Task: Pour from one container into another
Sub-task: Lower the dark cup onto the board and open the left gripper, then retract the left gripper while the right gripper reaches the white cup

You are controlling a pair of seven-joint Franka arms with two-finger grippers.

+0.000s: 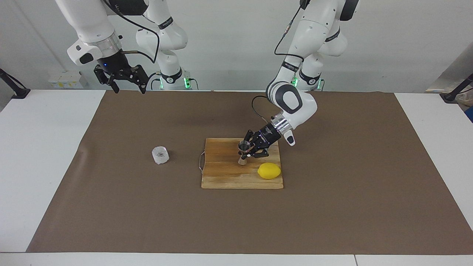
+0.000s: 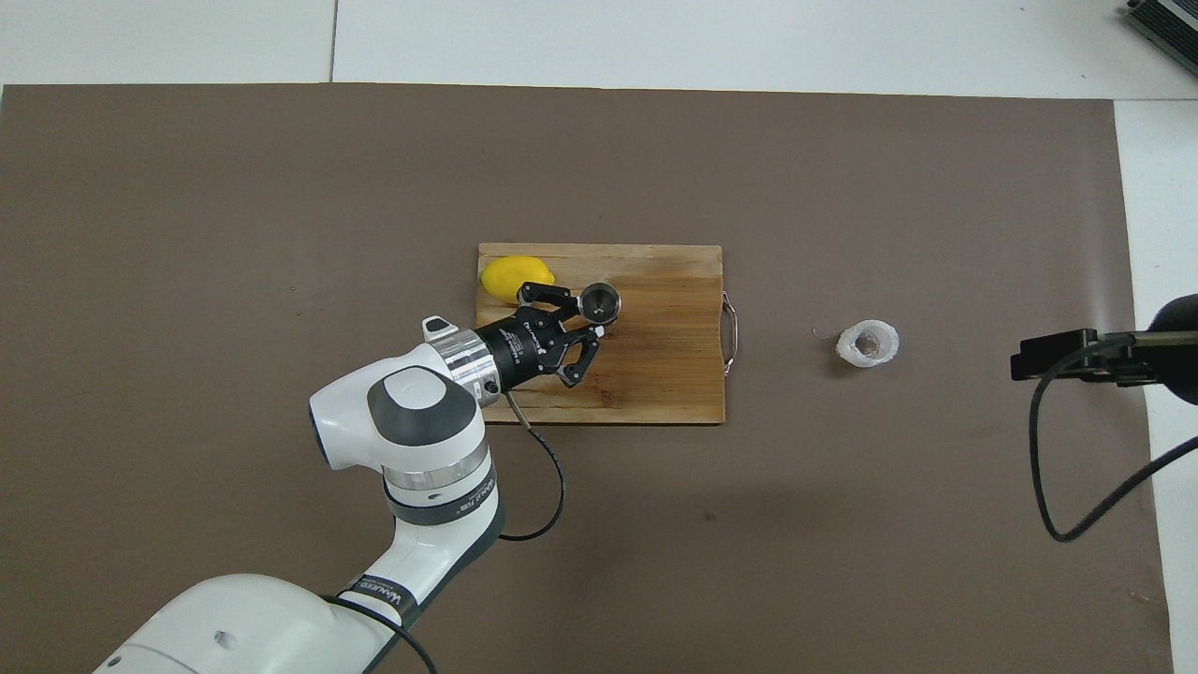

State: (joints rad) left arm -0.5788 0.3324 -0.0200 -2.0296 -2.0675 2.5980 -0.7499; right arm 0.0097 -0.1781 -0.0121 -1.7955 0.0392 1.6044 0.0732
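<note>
A robotics lab. Two white arms stand at a white bench [image 1: 44, 155] covered by a brown mat [image 1: 332, 207], against a bare pale wall [image 1: 229, 44]. Cables and green indicator lights show at the arm bases

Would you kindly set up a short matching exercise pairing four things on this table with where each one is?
Things:
1. jigger
2. lemon
3. plastic cup
4. right gripper

Places:
A. on the brown mat, off the board
B. raised, above the mat's right side
C. upright on the cutting board, at the left gripper
D. lying on the board's corner

Pairs: 1-C, 2-D, 3-A, 4-B
</note>
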